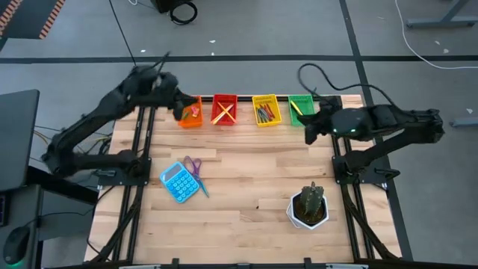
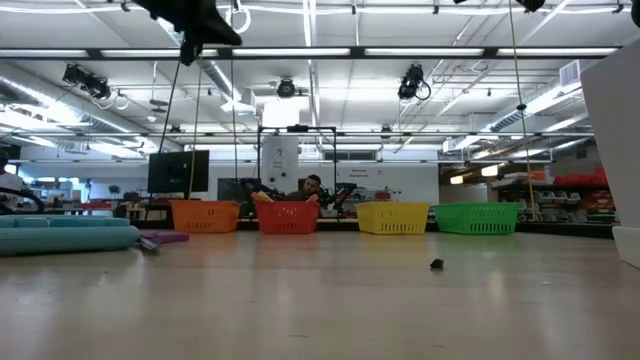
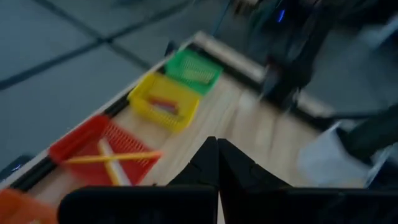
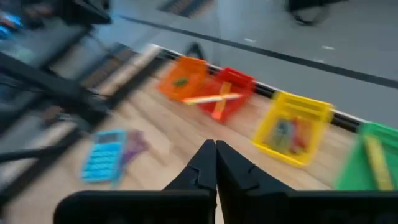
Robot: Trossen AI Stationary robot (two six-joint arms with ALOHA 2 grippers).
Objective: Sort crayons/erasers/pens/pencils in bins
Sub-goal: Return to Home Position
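— What's the table (image 1: 246, 179) looking like?
— It's showing pale wood planks, matt, with visible grain and joints.
— And the bins (image 1: 225, 110) along the top centre of the frame?
— They're looking like slotted plastic, slightly glossy.
— The calculator (image 1: 178, 181) at lower left?
— Smooth blue plastic.
— The arms?
— They're reading as dark, matt material.
— The pot (image 1: 308, 212) at lower right?
— Smooth and white.

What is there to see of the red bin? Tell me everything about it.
The red bin is a small rectangular basket of slotted plastic, second from the left in the row of four at the table's far edge, between the orange bin and the yellow bin. It stands upright and open-topped. Yellow pencils lie crossed inside it, one resting across its rim in the left wrist view. Neither gripper touches it.
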